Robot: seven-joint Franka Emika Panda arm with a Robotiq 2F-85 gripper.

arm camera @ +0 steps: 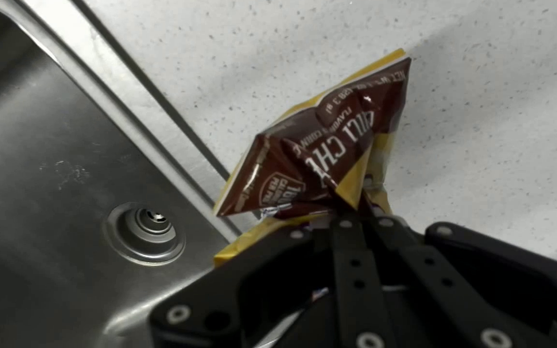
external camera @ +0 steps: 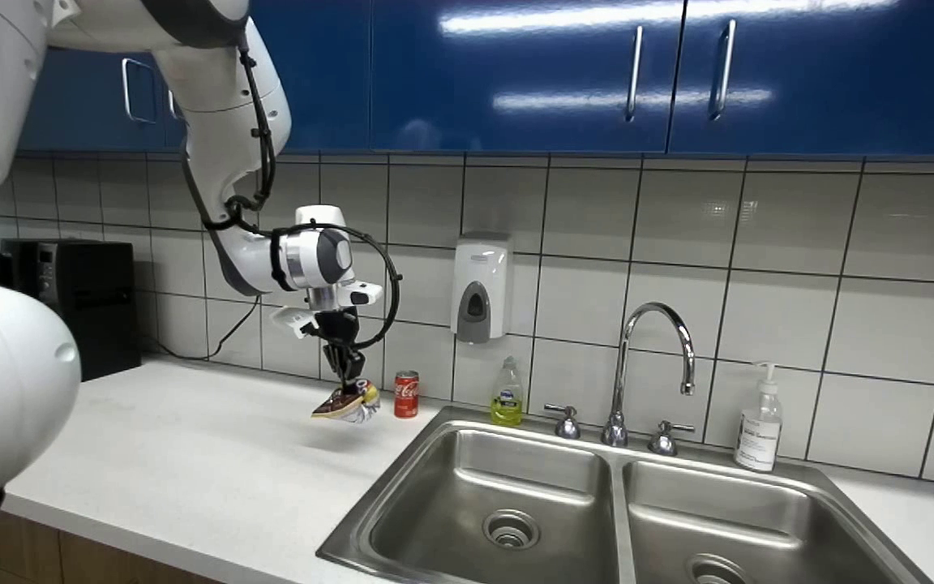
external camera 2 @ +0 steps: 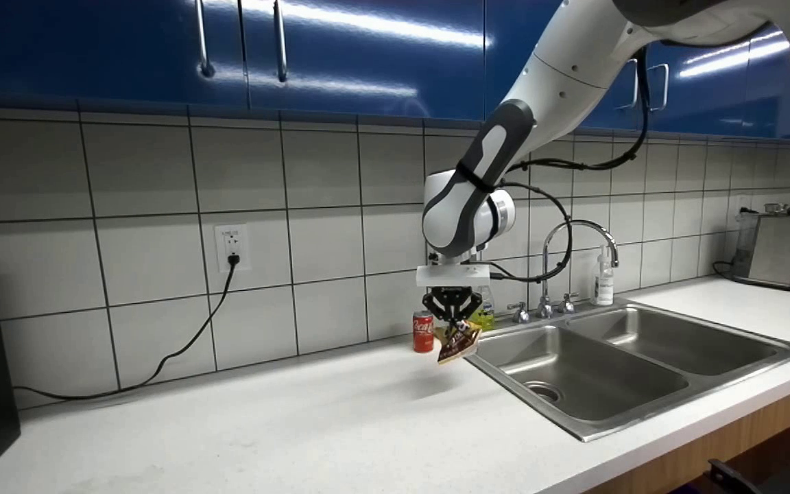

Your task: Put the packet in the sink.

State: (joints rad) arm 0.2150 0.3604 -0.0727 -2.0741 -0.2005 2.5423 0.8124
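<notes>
The crinkled packet, brown, yellow and white, hangs from my gripper in both exterior views (external camera: 345, 404) (external camera 2: 460, 343); it also shows in the wrist view (arm camera: 317, 145). My gripper (external camera: 348, 384) is shut on the packet's top, and its fingers also show in an exterior view (external camera 2: 453, 321) and the wrist view (arm camera: 363, 220). The packet is above the white counter, beside the sink, with a shadow below it. The steel double-basin sink (external camera: 434, 519) (external camera 2: 601, 384) lies beyond the counter strip; its basin with a round drain is at left in the wrist view (arm camera: 56, 203).
A red can (external camera: 406, 395) (external camera 2: 423, 332) stands close to the packet near the tiled wall. A yellow-green soap bottle (external camera: 507, 395), the chrome faucet (external camera: 619, 381) and a sanitizer bottle (external camera: 759, 430) line the sink's back edge. A soap dispenser (external camera: 480, 288) hangs on the wall.
</notes>
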